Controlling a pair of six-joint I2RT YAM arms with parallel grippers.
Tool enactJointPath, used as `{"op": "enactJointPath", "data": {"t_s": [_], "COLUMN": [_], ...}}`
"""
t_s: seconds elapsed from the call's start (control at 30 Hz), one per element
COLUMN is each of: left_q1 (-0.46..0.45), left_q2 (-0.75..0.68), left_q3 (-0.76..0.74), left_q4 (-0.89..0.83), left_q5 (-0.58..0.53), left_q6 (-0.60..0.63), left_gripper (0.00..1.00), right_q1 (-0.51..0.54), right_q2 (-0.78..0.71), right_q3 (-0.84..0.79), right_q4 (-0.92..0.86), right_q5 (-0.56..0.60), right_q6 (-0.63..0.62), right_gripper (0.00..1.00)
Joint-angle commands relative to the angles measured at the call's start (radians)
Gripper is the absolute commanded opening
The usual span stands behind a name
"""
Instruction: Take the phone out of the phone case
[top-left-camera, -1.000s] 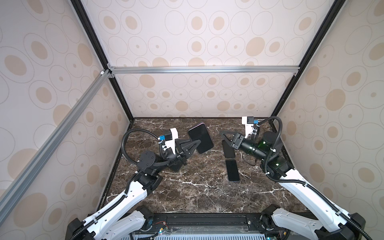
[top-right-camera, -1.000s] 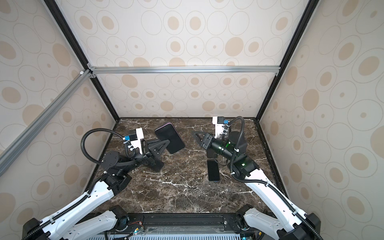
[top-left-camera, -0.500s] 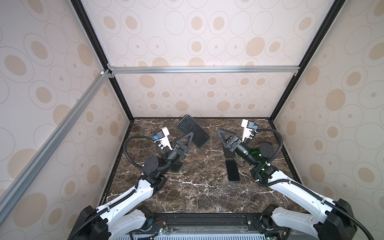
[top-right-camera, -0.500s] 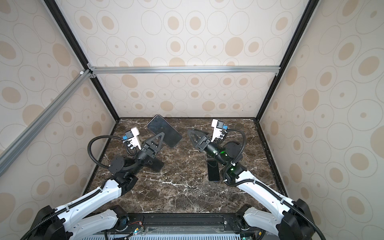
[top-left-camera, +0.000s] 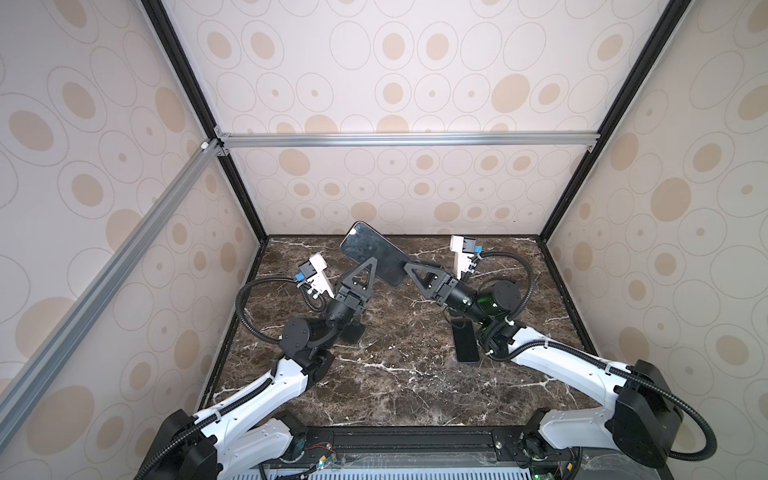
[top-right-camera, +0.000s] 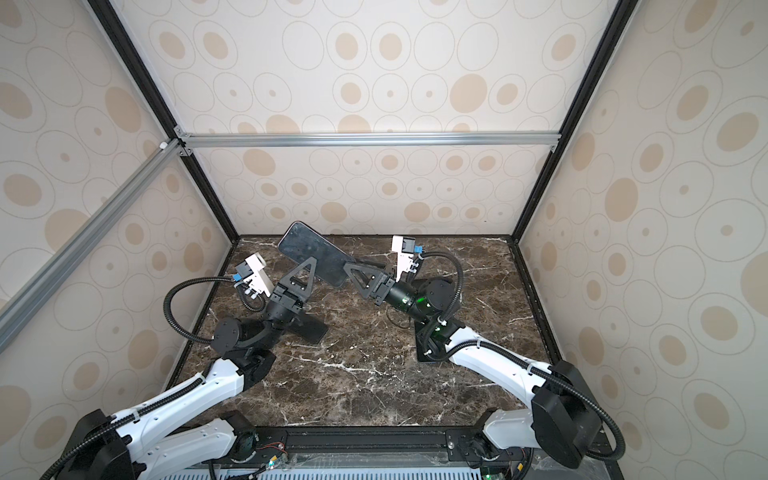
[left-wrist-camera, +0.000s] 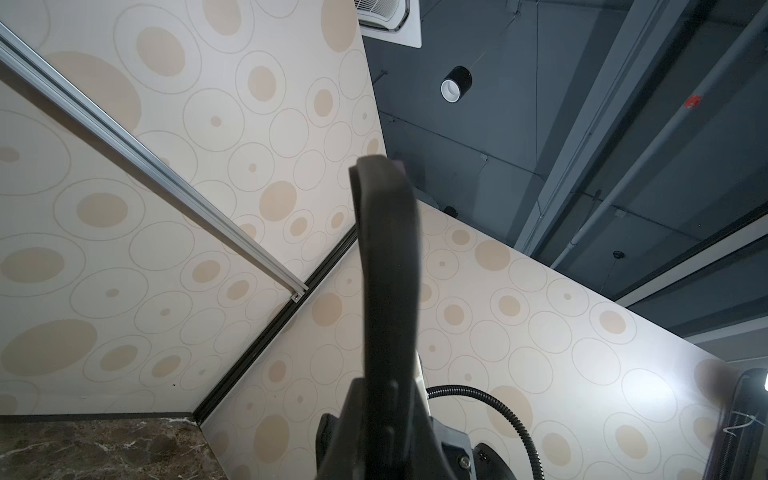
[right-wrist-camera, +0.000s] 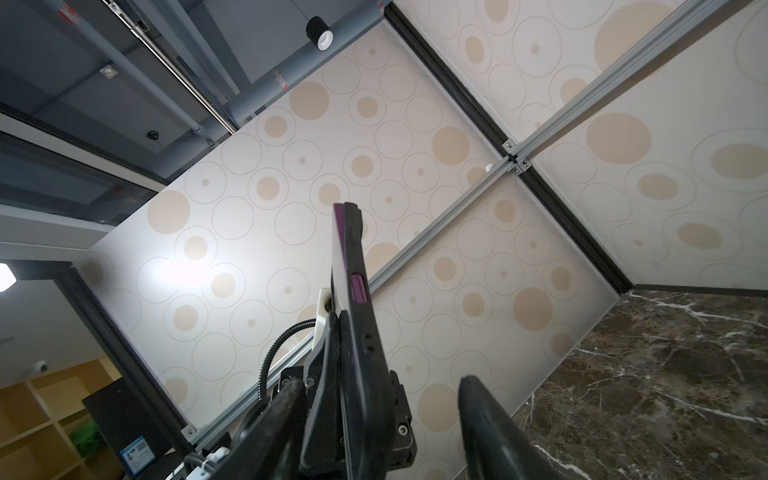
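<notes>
Raised above the back of the table is a dark phone (top-left-camera: 371, 253) (top-right-camera: 311, 249) in a black phone case, and my left gripper (top-left-camera: 371, 261) (top-right-camera: 309, 259) is shut on its flat faces. In the left wrist view the case edge (left-wrist-camera: 386, 270) rises out of the shut left gripper (left-wrist-camera: 382, 415). My right gripper (top-left-camera: 408, 265) (top-right-camera: 348, 268) is open at the phone's right end. In the right wrist view the right gripper (right-wrist-camera: 382, 382) straddles the case (right-wrist-camera: 365, 332), a gap on one side. The phone's purple rim (right-wrist-camera: 338, 249) shows beside the case.
A dark phone-like slab (top-left-camera: 465, 340) lies flat on the marble table (top-left-camera: 395, 374) under my right arm. Another dark flat piece (top-right-camera: 311, 328) lies under my left wrist. Patterned walls with black posts and an aluminium bar (top-left-camera: 407, 139) enclose the space.
My left gripper has lifted the cased phone higher and toward the back. My right gripper has opened wider and swung in from the right, so its fingers now stand around the phone's end.
</notes>
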Motion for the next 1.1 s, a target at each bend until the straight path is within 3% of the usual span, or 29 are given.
{"op": "enactJointPath", "data": {"t_s": [0.0, 0.27, 0.6, 0.7, 0.87, 1.07], "left_q1": [-0.008, -0.008, -0.008, -0.008, -0.008, -0.008], "left_q2": [-0.012, -0.015, -0.027, -0.029, -0.057, -0.085], "left_q3": [0.043, 0.027, 0.019, 0.022, 0.041, 0.055], "left_q4": [0.105, 0.108, 0.094, 0.084, 0.003, -0.068], "left_q5": [-0.013, -0.023, -0.028, -0.019, 0.005, 0.026], "left_q6": [-0.026, -0.027, -0.014, -0.007, 0.031, 0.063], "left_gripper": [0.0, 0.0, 0.0, 0.0, 0.23, 0.27], "right_q1": [0.018, 0.027, 0.027, 0.022, -0.035, -0.121], "right_q2": [0.033, 0.072, 0.067, 0.055, 0.007, -0.054], "right_q3": [0.045, 0.042, 0.03, 0.02, 0.018, 0.035], "right_q4": [0.12, 0.2, 0.203, 0.202, 0.154, 0.058], "right_q5": [-0.063, -0.048, -0.026, -0.018, -0.076, -0.216], "right_q6": [0.056, 0.111, 0.113, 0.101, 0.087, 0.092], "right_gripper": [0.54, 0.27, 0.02, 0.0, 0.0, 0.0]}}
